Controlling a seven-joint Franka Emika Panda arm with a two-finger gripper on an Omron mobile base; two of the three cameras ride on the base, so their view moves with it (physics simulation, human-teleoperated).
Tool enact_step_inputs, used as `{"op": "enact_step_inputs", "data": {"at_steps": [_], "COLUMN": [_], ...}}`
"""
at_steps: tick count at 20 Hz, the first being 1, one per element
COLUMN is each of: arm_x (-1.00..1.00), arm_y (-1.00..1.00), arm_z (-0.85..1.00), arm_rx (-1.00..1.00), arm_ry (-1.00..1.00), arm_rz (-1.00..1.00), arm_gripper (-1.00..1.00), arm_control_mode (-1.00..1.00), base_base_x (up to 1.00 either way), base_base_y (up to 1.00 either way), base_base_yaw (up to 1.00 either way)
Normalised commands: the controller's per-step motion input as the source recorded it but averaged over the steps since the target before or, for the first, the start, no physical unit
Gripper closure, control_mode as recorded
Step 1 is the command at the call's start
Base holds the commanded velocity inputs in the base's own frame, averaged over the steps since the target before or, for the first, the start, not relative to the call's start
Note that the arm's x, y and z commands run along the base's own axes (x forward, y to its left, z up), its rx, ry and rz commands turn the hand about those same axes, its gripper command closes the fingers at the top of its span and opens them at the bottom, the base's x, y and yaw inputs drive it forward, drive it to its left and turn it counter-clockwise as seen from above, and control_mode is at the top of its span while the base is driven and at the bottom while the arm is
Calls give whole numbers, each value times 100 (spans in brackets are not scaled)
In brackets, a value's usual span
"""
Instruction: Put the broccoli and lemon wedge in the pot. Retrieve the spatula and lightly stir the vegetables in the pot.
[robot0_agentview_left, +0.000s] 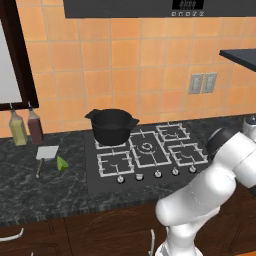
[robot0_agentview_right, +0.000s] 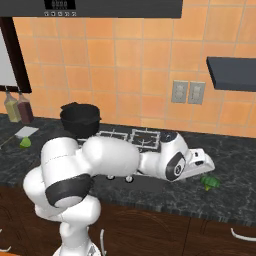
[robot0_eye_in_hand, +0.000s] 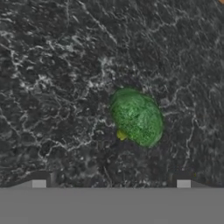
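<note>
Item, claw (robot0_eye_in_hand: 111, 183): in the hand view we see its two finger tips at the bottom of the frame, standing wide apart with nothing between them, pointed down at the dark marbled counter (robot0_eye_in_hand: 52, 65). Item, broccoli (robot0_eye_in_hand: 136, 117): we find it at the centre of the hand view, a round green head with a small yellowish stub at its lower left, lying on the counter above the tips and between their lines, apart from both. In the right base view we note the same broccoli (robot0_agentview_right: 210, 182) at the lower right, on the counter just below the white hand (robot0_agentview_right: 195, 164), which reaches out to the right of the stove (robot0_agentview_right: 132, 137); the fingers themselves we cannot make out there. Item, pot (robot0_agentview_left: 112, 126): black, on the rear left burner, in the upper middle of the left base view. Item, spatula (robot0_agentview_left: 46, 155): pale blade on the counter at the left of that view, its thin handle running toward the lower left and hard to follow against the stone. Item, lemon wedge (robot0_agentview_left: 62, 163): small, yellow-green, just right of the blade. Item, two bottles (robot0_agentview_left: 26, 127): against the tiled wall at the far left. In the left base view the arm's far end is cut off by the right edge.
</note>
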Motion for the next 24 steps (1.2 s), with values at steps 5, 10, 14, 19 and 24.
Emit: {"op": "enact_step_inputs", "data": {"at_steps": [5, 10, 14, 19, 24], "arm_x": [19, 28, 38, 20, 0], "arm_y": [-39, -35, -34, -49, -40], "arm_z": [-18, -10, -9, -7, -9], "arm_rx": [0, 0, 0, 0, 0], "arm_ry": [0, 0, 5, 4, 0], "arm_rz": [14, 7, 0, 0, 0], "arm_gripper": [-100, -100, -100, -100, -100], "arm_control_mode": [-100, -100, -100, -100, -100], "base_base_x": [0, 0, 0, 0, 0], "base_base_y": [0, 0, 0, 0, 0], "base_base_yaw": [0, 0, 0, 0, 0]}}
